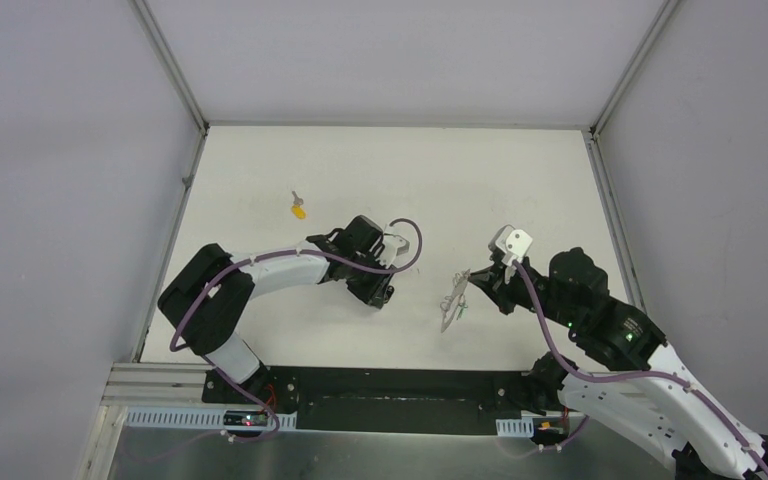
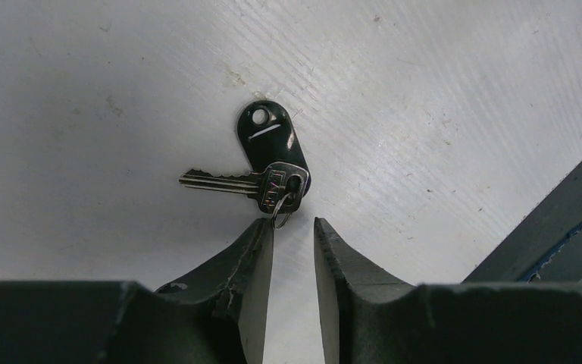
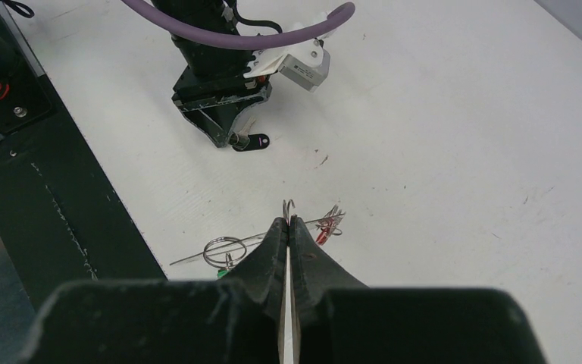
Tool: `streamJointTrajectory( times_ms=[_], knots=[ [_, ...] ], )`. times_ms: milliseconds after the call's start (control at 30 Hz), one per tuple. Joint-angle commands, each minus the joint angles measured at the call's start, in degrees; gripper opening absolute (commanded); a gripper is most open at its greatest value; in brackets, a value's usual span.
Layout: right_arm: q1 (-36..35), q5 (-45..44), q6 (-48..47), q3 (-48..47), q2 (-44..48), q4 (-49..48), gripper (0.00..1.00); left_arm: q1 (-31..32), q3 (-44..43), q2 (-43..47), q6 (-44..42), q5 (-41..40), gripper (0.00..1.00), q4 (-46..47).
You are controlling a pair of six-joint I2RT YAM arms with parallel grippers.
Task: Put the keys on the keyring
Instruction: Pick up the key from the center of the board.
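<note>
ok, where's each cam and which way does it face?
Top external: above and behind the bases, looking down on the table; left arm, right arm show.
Left wrist: on left arm, facing down past the open left claw at the black-tagged key.
Right wrist: on right arm, facing the left arm; right claw shut on the keyring.
Shared: both wrist views show that key.

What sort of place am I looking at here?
Probably a robotics test booth: a white table boxed in by plain walls, a left arm and right arm bolted at its near edge, and small props such as a yellow-tagged key.
</note>
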State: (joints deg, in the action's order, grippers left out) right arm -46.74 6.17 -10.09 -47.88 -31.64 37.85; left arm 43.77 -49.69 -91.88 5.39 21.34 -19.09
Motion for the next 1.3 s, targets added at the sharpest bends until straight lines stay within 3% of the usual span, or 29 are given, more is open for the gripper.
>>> streamJointTrajectory(
  times_ms=[0, 167, 467, 667, 900, 1267],
  knots=[
    [-0.1, -1.3, -0.5, -1.7, 1.1, -1.5, 0.00, -0.5, -1.0, -0.9, 0.2, 0.9, 0.26, 1.4],
    [0.0, -1.1, -0.4, -1.6, 0.9, -1.6, 0.00, -0.5, -1.3, -0.4, -0.4, 0.9, 0.00, 1.4],
    [0.0, 3.0, -0.6, -2.3, -0.7, -1.7, 0.00, -0.5, -3.6, 8.2, -4.3, -3.2, 0.00, -5.0],
    [0.0, 9.2, 1.1, -1.2, -3.1, -4.2, 0.00, -0.6, -5.8, 21.6, -11.3, -7.1, 0.00, -10.5],
    [-0.1, 20.1, 4.3, 0.8, -7.6, -11.4, 0.00, -0.5, -6.9, 36.9, -23.0, -4.0, 0.00, -10.8],
    [0.0, 33.9, 3.5, -2.8, -17.5, -15.6, 0.00, 2.4, -9.7, 38.7, -30.7, 3.0, 0.00, -12.0]
  ],
)
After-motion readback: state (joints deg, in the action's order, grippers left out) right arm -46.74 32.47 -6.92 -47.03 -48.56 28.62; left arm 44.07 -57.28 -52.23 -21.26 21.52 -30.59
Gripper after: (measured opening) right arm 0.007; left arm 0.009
